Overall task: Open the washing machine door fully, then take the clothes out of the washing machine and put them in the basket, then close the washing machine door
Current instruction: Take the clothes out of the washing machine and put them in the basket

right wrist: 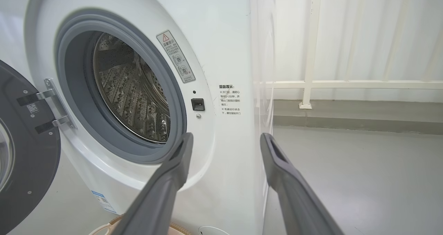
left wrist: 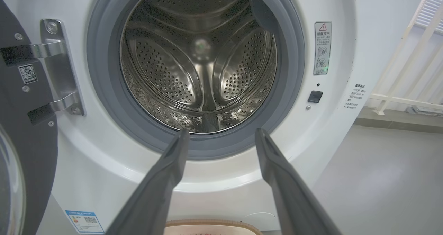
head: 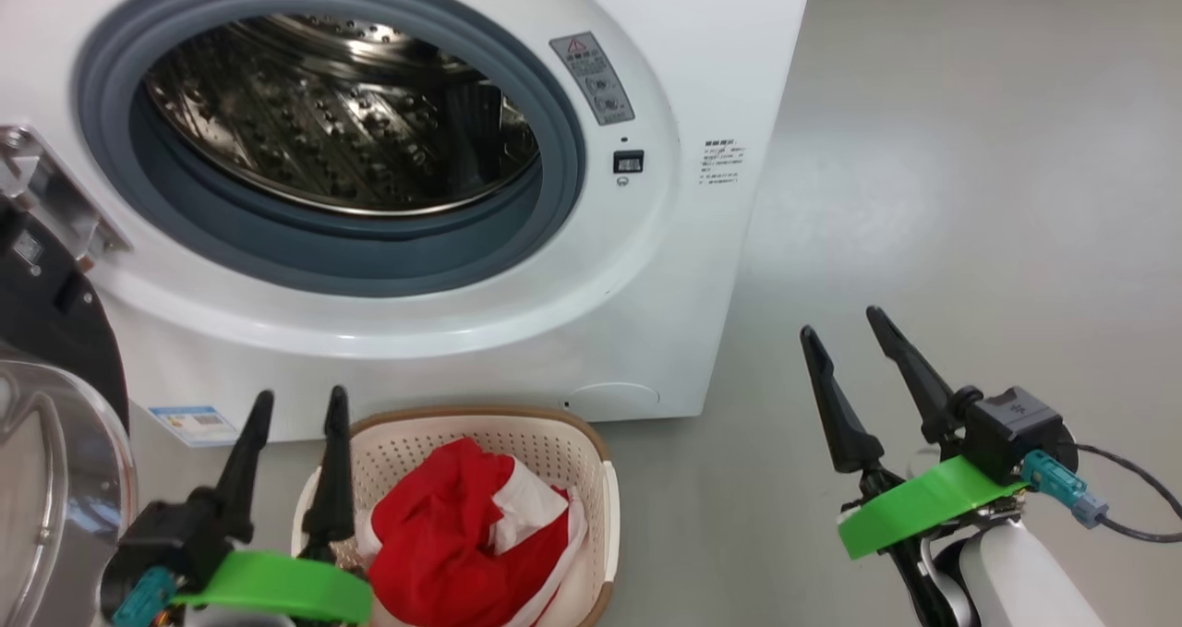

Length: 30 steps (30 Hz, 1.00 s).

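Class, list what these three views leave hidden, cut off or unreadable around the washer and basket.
- The washing machine door: head view, cut by the left edge.
- The basket: head view, near end cut by the bottom edge; left rim behind the left claw.
- The clothes: bunched, so their number is unclear.
- Printed text: head view, too small to read.

A smooth, pale grey floor with a soft sheen spreads from 1 o'clock round to 5 o'clock of the head view. A white washing machine stands on it, taking up 9 to 12 o'clock. A small cream basket with a brown rim sits on the floor at 6 o'clock, just in front of the machine's base. In the right wrist view, the floor ends at a low grey kerb at 3 o'clock.
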### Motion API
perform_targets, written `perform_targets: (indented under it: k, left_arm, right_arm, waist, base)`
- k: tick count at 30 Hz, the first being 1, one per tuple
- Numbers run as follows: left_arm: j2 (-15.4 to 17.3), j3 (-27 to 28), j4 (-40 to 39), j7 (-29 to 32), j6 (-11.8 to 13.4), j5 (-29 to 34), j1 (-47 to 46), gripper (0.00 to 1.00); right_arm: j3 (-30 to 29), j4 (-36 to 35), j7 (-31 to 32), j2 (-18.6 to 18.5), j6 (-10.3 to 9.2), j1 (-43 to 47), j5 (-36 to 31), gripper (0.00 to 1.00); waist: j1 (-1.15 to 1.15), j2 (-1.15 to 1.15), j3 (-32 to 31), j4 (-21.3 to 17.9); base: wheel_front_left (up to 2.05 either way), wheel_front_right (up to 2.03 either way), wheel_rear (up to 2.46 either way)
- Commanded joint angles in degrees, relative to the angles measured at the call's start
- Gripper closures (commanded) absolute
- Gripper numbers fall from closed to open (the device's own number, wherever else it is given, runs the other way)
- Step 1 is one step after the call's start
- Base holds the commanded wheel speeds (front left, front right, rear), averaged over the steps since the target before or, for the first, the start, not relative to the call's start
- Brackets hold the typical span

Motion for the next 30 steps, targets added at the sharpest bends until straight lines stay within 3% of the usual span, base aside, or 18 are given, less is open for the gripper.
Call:
perform_targets:
  k: [1, 19, 30]
  left_arm:
    - [0.6, 2.6, -2.3, -0.7, 0.6, 0.4, 0.8, 0.0]
    - [0.4, 6.2, -9.8, -0.7, 1.2, 1.9, 11.2, 0.0]
    - [0.6, 7.5, -11.1, -0.7, 2.1, 3.2, 13.4, 0.0]
  right_arm:
    - [1.1, -1.4, -0.4, 0.2, 0.36, -0.1, -0.7, 0.0]
    - [-4.5, -4.7, -0.4, 0.2, 0.36, 6.9, -6.2, 0.0]
    - [-5.7, -5.5, -0.4, 0.2, 0.36, 8.4, -5.6, 0.0]
  waist:
    - [0.0, 0.0, -1.5, -0.3]
    - [0.0, 0.0, -7.2, -2.3]
    - [0.0, 0.0, -7.9, -3.2]
  base:
    - [0.0, 0.0, 0.0]
    - [0.0, 0.0, 0.0]
    - [0.0, 0.0, 0.0]
